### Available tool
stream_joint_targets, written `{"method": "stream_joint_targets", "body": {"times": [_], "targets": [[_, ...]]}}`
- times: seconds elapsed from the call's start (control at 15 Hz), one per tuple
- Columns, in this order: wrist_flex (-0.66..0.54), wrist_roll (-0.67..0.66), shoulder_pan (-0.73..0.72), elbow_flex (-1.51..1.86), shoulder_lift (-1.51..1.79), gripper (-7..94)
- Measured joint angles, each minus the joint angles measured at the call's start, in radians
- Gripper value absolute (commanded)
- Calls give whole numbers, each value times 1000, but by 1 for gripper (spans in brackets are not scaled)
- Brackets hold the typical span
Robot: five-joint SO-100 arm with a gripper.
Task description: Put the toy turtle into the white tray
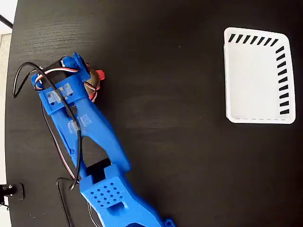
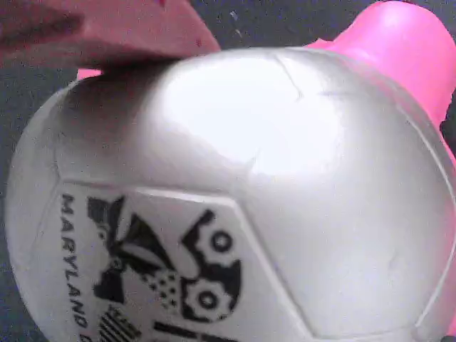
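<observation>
A black table [image 1: 165, 118] is seen from above in the fixed view. The blue arm [image 1: 94, 137] reaches from the bottom edge up toward the upper left, with black, red and white cables [image 1: 28, 71] looped along it. The gripper [image 1: 90, 82] is positioned over the toy turtle [image 1: 92, 85], which lies at the upper left of the table in this view. Only a part of the turtle is shown beside the blue gripper body: a bit of bronze shell and a red-pink limb at its right edge.

The white tray [image 1: 258, 78] rests at the upper right of the table, well apart from the turtle and the arm. Dark slots are visible along its top and right walls. No object is seen inside it.

In the wrist view, the frame is almost filled by the turtle's domed shell [image 2: 235, 192], which appears silvery and glossy here. A black printed mark [image 2: 171, 271] with the lettering "MARYLAND" is carried on its lower left part. The pink head [image 2: 406, 43] is seen at the top right. A pink, blurred shape [image 2: 107, 32] crosses the top left edge, just above the shell.

Whether the gripper's fingers are spread or pressed against the turtle cannot be told from either view.
</observation>
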Motion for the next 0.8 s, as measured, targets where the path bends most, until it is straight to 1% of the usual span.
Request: {"method": "stream_joint_targets", "body": {"times": [0.27,0.6,0.8], "targets": [[14,-34,9,112,167,0],[14,-104,100,318,528,0],[20,-143,178,420,712,0]]}}
